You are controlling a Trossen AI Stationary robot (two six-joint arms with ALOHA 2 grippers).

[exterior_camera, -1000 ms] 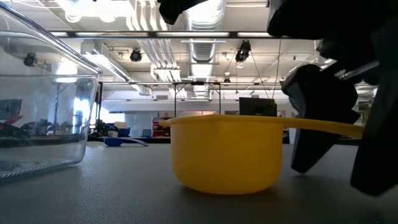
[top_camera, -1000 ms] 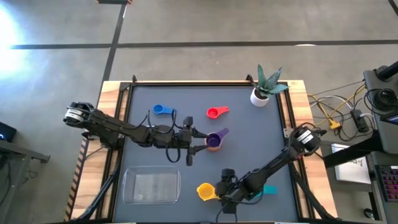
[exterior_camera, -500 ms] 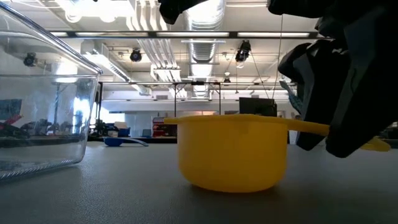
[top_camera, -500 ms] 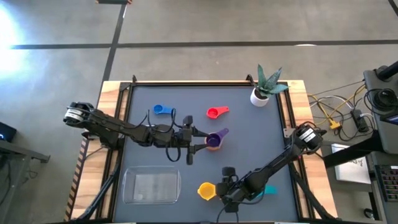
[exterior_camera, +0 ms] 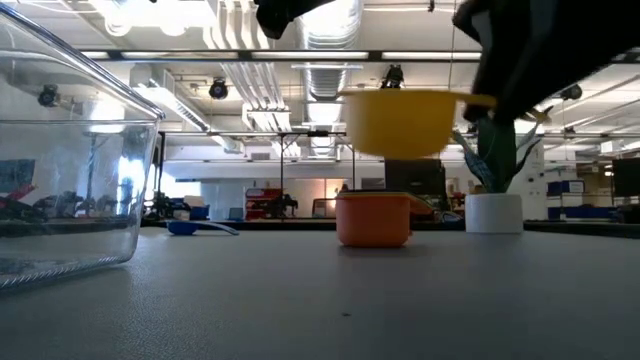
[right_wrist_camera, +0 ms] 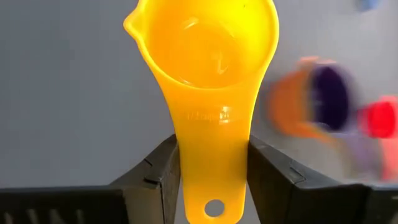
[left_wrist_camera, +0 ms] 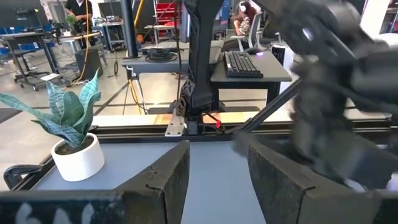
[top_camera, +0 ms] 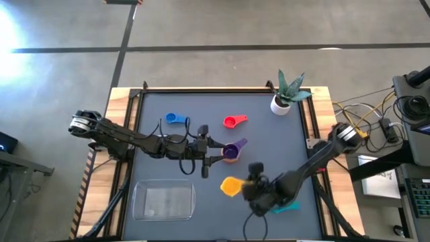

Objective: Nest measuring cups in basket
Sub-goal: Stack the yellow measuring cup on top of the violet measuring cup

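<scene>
My right gripper (top_camera: 246, 184) is shut on the yellow measuring cup (top_camera: 230, 186), which hangs in the air in the low view (exterior_camera: 400, 122). A purple cup sits nested in an orange cup (top_camera: 230, 152) at mid-table, just right of my left gripper (top_camera: 207, 150). That gripper hovers open and points level, with nothing between its fingers (left_wrist_camera: 214, 180). The blue cup (top_camera: 176, 119) and the red cup (top_camera: 234, 122) lie toward the far edge. A teal cup (top_camera: 287, 208) shows partly under my right arm. The clear basket (top_camera: 164, 200) stands near the front left. My right gripper pinches the yellow cup's flat handle (right_wrist_camera: 214, 168) between its two fingers (right_wrist_camera: 163, 171), on the handle's two side edges, about midway along it. The fingers slant down from the near right and lie along the handle. The cup is lifted clear of the table, bowl up and about level.
A white pot with a green plant (top_camera: 287, 94) stands at the far right corner. The basket's clear wall (exterior_camera: 70, 150) fills the left of the low view. Open grey table lies between the basket and the yellow cup.
My right gripper has closed on the yellow cup's handle, then risen and moved toward the far edge, tipping and rolling as it went. The cup, which stood on the table near the front edge, now hangs clear above it.
</scene>
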